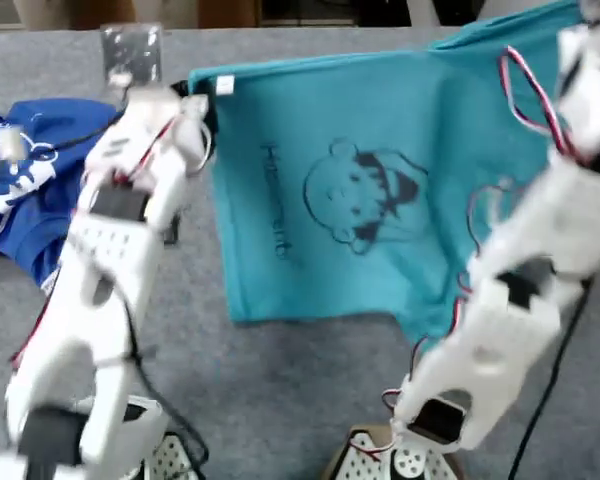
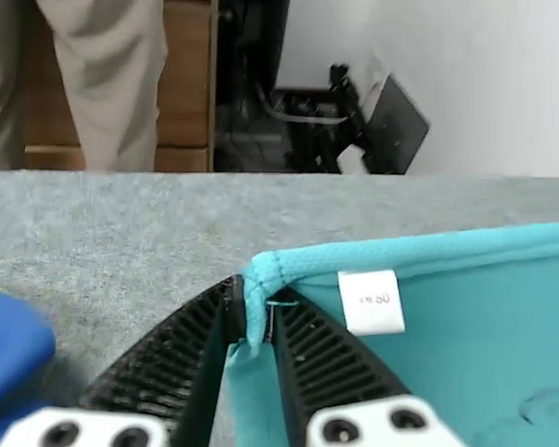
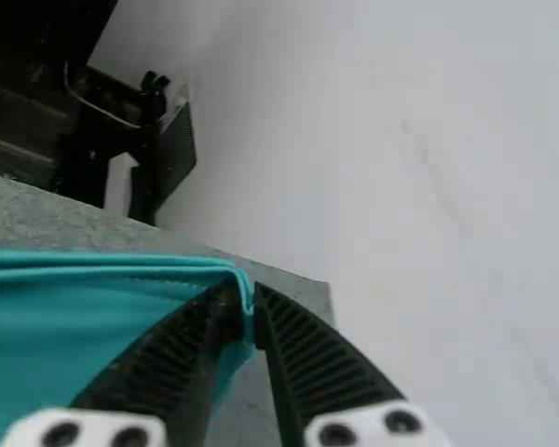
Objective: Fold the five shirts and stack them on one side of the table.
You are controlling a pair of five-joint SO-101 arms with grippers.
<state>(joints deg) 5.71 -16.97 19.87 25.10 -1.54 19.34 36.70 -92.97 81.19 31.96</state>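
Note:
A teal shirt (image 1: 370, 190) with a dark cartoon print hangs stretched between both arms above the grey table (image 1: 280, 400). My left gripper (image 2: 254, 317) is shut on the teal shirt (image 2: 466, 326) at its hem corner, beside a white label (image 2: 370, 301); in the high view that gripper (image 1: 195, 100) is at the shirt's upper left corner. My right gripper (image 3: 247, 312) is shut on the opposite corner of the teal shirt (image 3: 84, 317), at the far right in the high view (image 1: 580, 40). A blue shirt (image 1: 30, 170) with white print lies crumpled at the table's left.
The blue shirt's edge (image 2: 9, 349) lies close beside the left gripper. Two arm bases (image 1: 400, 450) stand at the near edge. Bare grey table surface spreads in front of the hanging shirt. A person's legs (image 2: 93, 74) stand beyond the far edge.

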